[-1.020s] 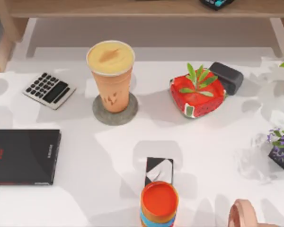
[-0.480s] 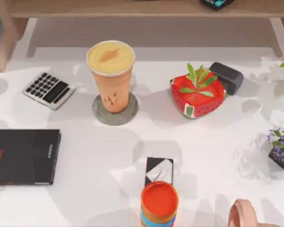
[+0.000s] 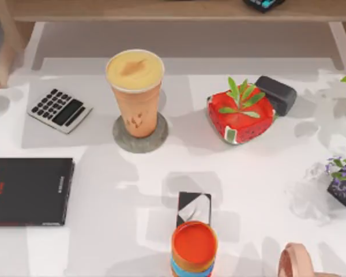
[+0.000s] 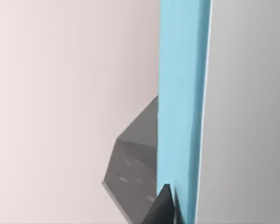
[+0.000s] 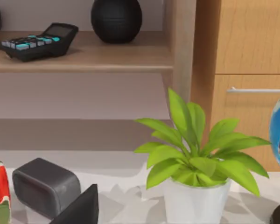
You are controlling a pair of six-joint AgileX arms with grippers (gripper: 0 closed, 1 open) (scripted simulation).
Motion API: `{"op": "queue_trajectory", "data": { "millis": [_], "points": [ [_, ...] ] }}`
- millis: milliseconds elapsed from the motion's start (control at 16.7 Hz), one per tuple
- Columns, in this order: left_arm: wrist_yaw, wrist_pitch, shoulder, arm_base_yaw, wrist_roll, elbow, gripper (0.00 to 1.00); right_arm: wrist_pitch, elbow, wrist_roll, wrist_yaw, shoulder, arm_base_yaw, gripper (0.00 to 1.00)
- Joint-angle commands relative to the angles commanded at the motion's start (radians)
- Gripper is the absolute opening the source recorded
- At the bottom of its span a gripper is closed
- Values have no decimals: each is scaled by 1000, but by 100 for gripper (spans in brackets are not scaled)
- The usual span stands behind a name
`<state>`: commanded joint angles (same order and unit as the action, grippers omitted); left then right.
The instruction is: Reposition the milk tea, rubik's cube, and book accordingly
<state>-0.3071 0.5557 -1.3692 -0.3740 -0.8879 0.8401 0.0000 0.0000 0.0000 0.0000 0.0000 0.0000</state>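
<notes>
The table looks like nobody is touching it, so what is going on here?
From above, the milk tea stands upright on a round grey coaster toward the back of the table, with nothing gripping it. A thin black book lies flat at the left. The left wrist view looks close along a teal-blue cover, probably the book, with a dark tip of the left tool against it.

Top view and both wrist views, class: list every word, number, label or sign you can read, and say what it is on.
None can be read.
Black book: red marks at its left edge and a small pale mark near its right edge, too blurred.
Calculator: key markings too small.
Milk tea: dark marks on its side, not legible.
</notes>
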Motion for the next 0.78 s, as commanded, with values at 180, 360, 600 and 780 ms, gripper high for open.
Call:
{"op": "queue_trajectory", "data": {
  "millis": [180, 360, 600, 780],
  "points": [
    [55, 12, 137, 91, -246, -307, 0, 0, 0, 0, 0, 0, 0, 100],
    [134, 20, 229, 204, -451, -588, 0, 0, 0, 0, 0, 0, 0, 100],
    [240, 31, 290, 342, -639, -824, 0, 0, 0, 0, 0, 0, 0, 100],
    [283, 38, 303, 387, -691, -890, 0, 0, 0, 0, 0, 0, 0, 100]
  ]
}}
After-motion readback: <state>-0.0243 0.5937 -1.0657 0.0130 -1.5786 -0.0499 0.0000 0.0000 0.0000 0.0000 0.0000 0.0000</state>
